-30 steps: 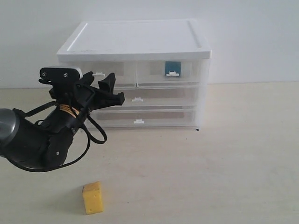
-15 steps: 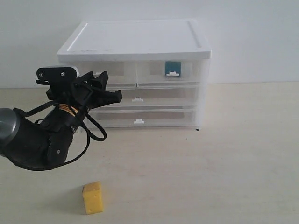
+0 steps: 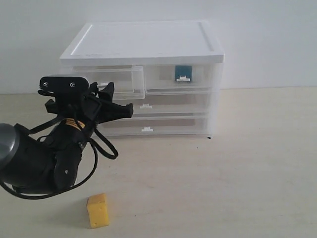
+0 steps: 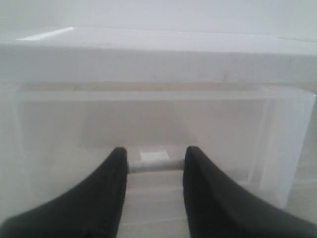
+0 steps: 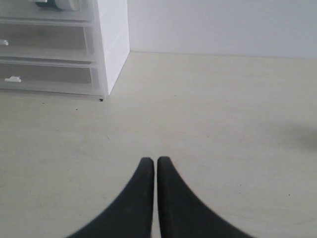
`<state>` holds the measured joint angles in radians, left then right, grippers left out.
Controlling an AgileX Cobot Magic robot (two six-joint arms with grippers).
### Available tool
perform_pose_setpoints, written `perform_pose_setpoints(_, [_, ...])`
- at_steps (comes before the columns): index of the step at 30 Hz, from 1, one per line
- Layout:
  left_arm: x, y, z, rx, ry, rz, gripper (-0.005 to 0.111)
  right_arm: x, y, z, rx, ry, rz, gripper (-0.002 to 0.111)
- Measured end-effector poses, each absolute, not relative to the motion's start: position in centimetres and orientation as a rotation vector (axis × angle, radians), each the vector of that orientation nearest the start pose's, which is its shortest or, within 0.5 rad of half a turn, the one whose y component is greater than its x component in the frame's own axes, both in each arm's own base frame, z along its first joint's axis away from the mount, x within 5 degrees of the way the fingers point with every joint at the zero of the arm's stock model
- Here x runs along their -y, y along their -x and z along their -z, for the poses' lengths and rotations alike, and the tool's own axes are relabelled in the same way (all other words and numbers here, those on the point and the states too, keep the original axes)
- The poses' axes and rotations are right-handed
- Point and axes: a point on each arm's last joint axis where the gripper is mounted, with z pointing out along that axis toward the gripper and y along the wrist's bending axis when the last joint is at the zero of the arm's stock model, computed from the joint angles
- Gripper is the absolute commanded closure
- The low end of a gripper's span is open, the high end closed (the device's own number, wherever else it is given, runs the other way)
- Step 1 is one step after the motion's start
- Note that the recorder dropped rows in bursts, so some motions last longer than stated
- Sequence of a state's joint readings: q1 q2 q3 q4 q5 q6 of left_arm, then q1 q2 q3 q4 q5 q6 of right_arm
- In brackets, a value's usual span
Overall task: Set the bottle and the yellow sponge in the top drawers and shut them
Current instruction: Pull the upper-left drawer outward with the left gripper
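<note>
The left hand pinches the white handle tab of the left top drawer, which stands partly out of the cabinet. The yellow sponge sits on the counter, nearer the camera than that hand and well apart from it. The bottle lies inside the shut right top drawer. The right hand hangs over the counter beside the cabinet, fingers pressed together.

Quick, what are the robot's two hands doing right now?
Left gripper: closed on the top left drawer's handle.
Right gripper: closed, holding nothing.
</note>
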<state>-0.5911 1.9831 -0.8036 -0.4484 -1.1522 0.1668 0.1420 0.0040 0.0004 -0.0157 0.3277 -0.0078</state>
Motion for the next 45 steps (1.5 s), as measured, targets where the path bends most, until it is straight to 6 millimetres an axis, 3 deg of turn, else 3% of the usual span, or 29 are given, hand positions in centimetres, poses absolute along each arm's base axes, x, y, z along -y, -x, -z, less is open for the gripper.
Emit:
perform_pose_setpoints(20, [16.2,-23.8,-16.0,-1.624,-0.185,0.194,0.103,-0.7,-5.4,-18.3,-1.812,0.146,-0.080,0.108])
perform_pose_setpoints(29, [16.3,-21.5,-15.8,-1.650,-0.176,0.201,0.103,-0.7,-5.4,-18.3,-1.812,0.146,-0.080,0.108])
perform_pose_setpoints(40, [16.9,-20.2,-15.6,-1.669,-0.174,0.209,0.102,-0.7,-5.4,-18.3,-1.812,0.146,-0.080,0.108])
perform_pose_setpoints(43, [16.9,-20.1,-15.6,-1.671,-0.169,0.205,0.091,-0.7,-5.4,-18.3,-1.812,0.146,-0.080,0.108])
perform_pose_setpoints(45, [16.9,-20.1,-15.5,-1.674,-0.161,0.201,0.075,-0.7,-5.4,-18.3,-1.812,0.146,-0.080,0.108])
